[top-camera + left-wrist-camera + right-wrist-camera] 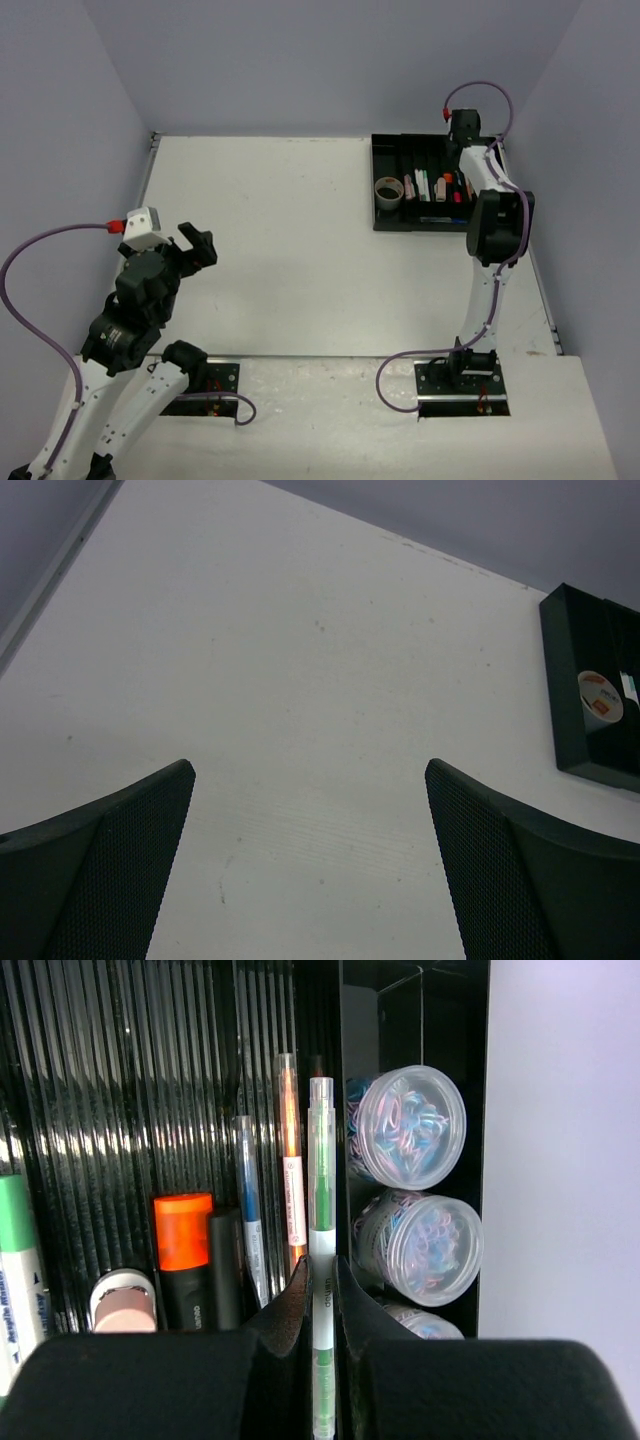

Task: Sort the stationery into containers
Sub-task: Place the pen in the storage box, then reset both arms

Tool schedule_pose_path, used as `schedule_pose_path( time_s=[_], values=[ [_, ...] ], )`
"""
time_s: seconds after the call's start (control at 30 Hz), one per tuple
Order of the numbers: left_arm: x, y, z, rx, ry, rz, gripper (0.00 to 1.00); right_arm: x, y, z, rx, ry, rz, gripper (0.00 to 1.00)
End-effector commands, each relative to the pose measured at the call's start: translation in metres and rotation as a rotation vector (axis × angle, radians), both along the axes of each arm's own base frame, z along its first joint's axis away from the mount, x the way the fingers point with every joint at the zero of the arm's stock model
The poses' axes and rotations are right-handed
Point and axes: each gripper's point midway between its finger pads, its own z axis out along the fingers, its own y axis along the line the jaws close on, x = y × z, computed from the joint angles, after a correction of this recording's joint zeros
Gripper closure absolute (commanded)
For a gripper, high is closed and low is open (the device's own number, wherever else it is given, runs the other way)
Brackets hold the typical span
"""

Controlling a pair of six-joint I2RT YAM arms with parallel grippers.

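The black compartment tray (392, 222) sits at the far right of the table. My right gripper (321, 1282) is over it, shut on a thin green pen (321, 1160) that points along a compartment. Next to the pen lie an orange pen (288, 1175), a blue pen (247, 1200), an orange highlighter (183, 1245) and a pink one (123, 1300). Three round clear tubs (405, 1125) of clips fill the right compartment. The tape roll (388, 191) sits in the tray's left part. My left gripper (310, 810) is open and empty over bare table at the near left (196, 245).
The tray's left edge (565, 680) and the tape roll (600, 695) show at the right of the left wrist view. Grey walls enclose the table on three sides. A green-capped marker (18, 1250) lies at the far left of the right wrist view.
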Motion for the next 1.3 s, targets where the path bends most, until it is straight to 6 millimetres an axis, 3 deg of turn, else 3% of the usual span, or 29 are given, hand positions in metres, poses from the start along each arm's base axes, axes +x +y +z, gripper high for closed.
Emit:
schedule_pose_path(
  time_s=[0.0,0.27,0.5,0.6,0.73,0.8,0.9,0.97,1.03,1.2,1.23,1.27],
  values=[
    [0.005,-0.004,0.003,0.012,-0.017,-0.018,0.0,0.011,-0.012,0.0,-0.063,-0.031,0.002,1.0],
    [0.007,-0.006,0.0,0.018,-0.005,-0.023,0.0,0.01,-0.022,-0.01,-0.063,-0.034,-0.023,0.87],
    [0.008,-0.005,0.0,0.021,-0.004,-0.015,0.0,0.009,-0.022,-0.005,-0.056,-0.038,-0.033,0.65],
    [0.008,-0.005,0.0,0.021,-0.002,-0.015,0.0,0.009,-0.02,0.001,-0.043,-0.042,-0.034,0.64],
    [0.008,-0.004,0.0,0.021,-0.002,-0.011,0.0,0.006,-0.015,0.019,-0.004,-0.067,-0.048,0.64],
    [0.009,-0.004,0.0,0.021,-0.003,-0.01,0.0,0.0,-0.006,0.042,0.047,-0.107,-0.063,0.64],
    [0.011,-0.003,-0.001,0.025,0.004,-0.004,0.0,-0.019,0.018,0.089,0.124,-0.19,-0.071,0.6],
    [0.013,-0.003,-0.002,0.029,0.011,0.001,0.0,-0.036,0.036,0.119,0.158,-0.25,-0.055,0.51],
    [0.015,-0.001,-0.004,0.035,0.023,0.011,0.0,-0.062,0.074,0.152,0.192,-0.322,-0.009,0.03],
    [0.02,0.001,-0.01,0.049,0.052,0.026,0.0,-0.14,0.141,0.183,0.266,-0.426,0.061,0.01],
    [0.021,0.001,-0.011,0.05,0.055,0.027,0.0,-0.157,0.149,0.175,0.277,-0.412,0.072,0.01],
    [0.021,0.0,-0.012,0.051,0.057,0.025,0.0,-0.172,0.157,0.179,0.303,-0.427,0.078,0.01]
  ],
)
